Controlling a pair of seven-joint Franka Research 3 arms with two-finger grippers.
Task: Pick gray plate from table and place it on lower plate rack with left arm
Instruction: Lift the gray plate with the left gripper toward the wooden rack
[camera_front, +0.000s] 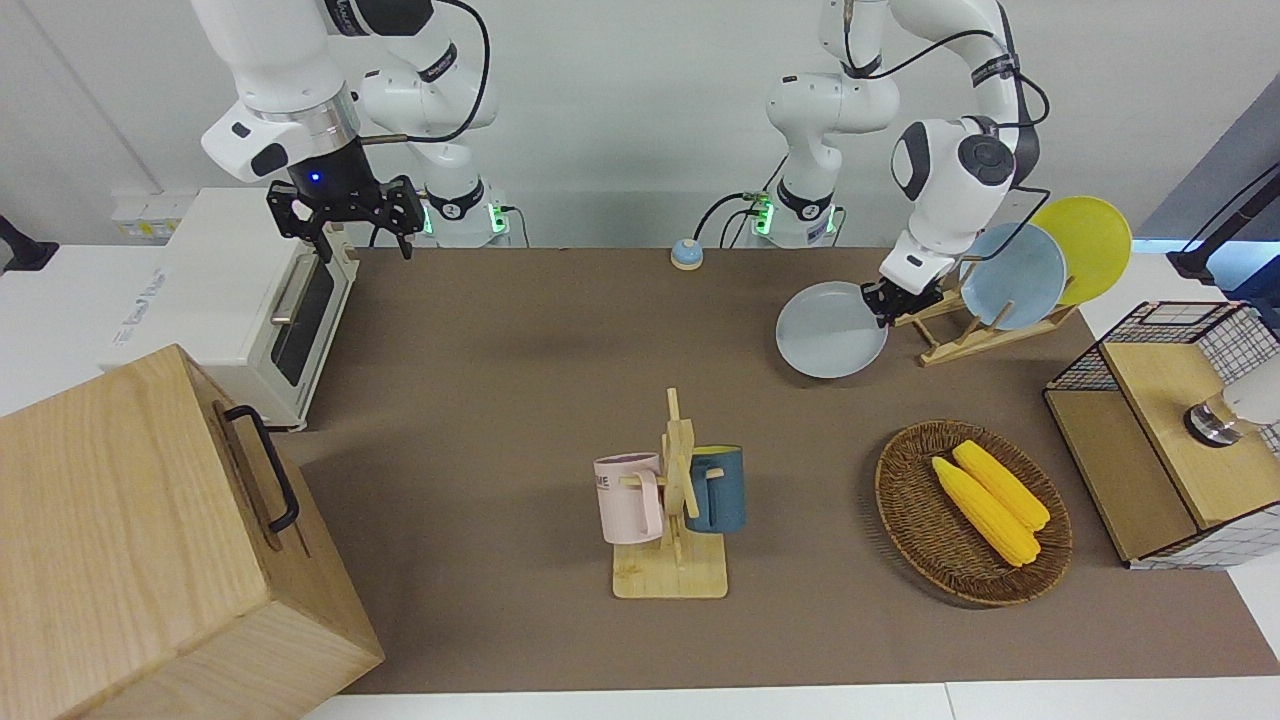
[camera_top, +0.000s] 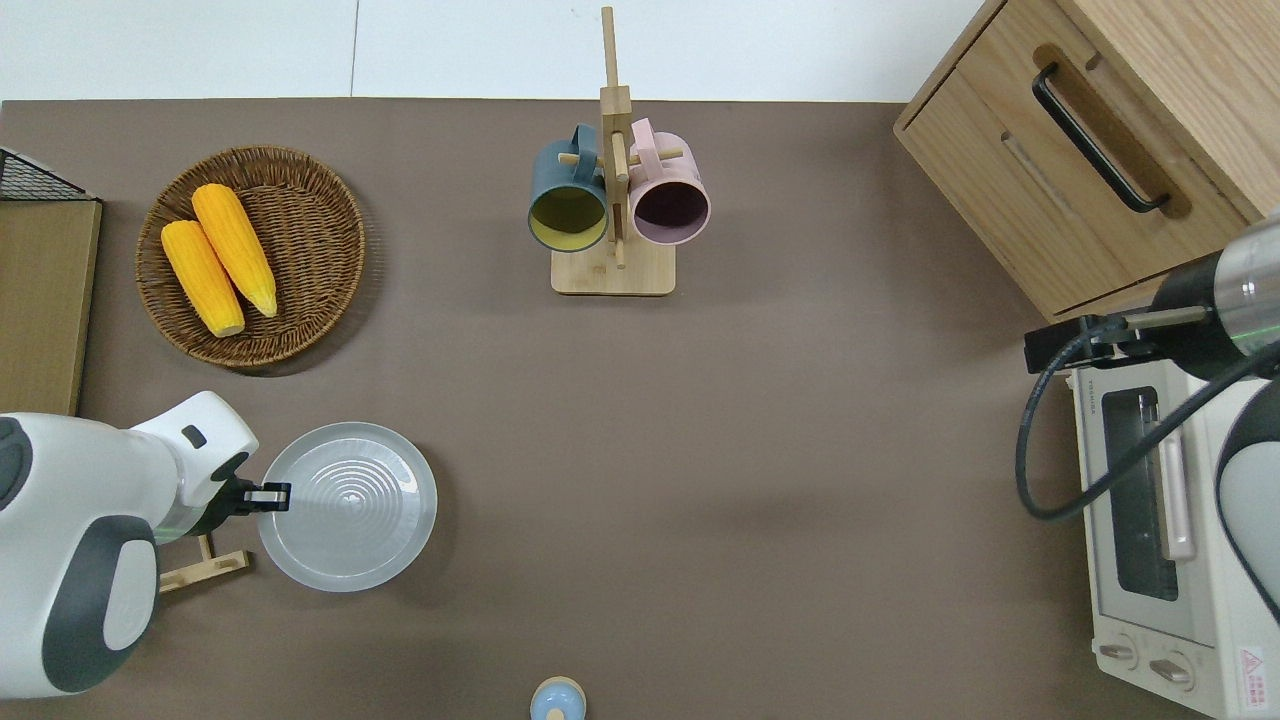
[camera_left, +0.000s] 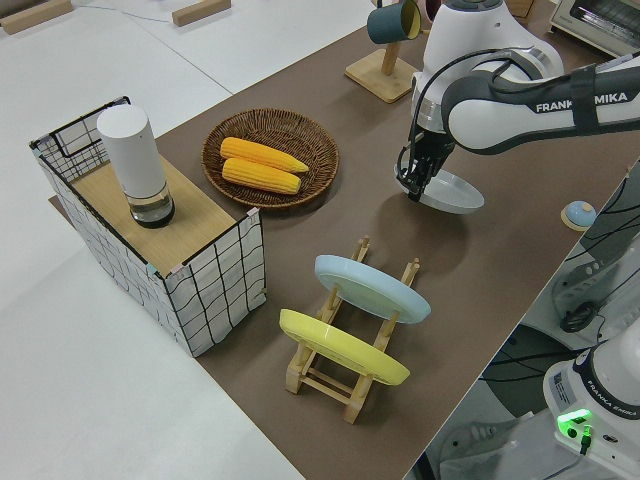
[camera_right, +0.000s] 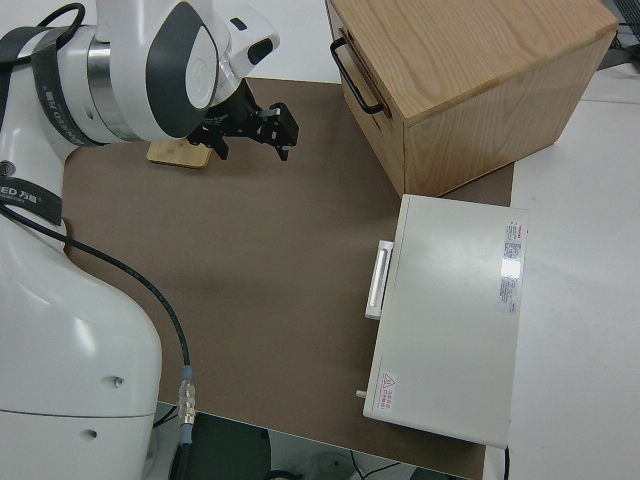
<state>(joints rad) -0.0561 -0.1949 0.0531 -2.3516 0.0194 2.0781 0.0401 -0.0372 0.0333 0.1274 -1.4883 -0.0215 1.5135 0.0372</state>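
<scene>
Nearest the robots, the lower plate rack (camera_left: 350, 350) sits at the left arm's end of the tabletop (camera_top: 700, 450), with the yellow plate (camera_left: 343, 347) and the light blue plate (camera_left: 372, 287) leaning in its slots. Just beside the rack, toward the middle of the tabletop, the left claw (camera_front: 897, 301) pinches the rim of the gray plate (camera_top: 347, 505), its fingers narrowed onto the edge. The plate looks tilted, and I cannot tell whether its opposite edge touches the tabletop. It is pale gray, round and shallow, matte, with a low raised rim and faint concentric rings inside. The grip is only on one edge, so the plate could pivot or slip as it swings toward the rack; it could also knock the light blue plate, or miss a free slot and slide off the rails. Farther from the robots stand a wicker basket (camera_top: 300, 330) holding corn and a wooden mug tree (camera_top: 613, 200). The right arm is parked, its claw (camera_front: 343, 215) spread wide.
</scene>
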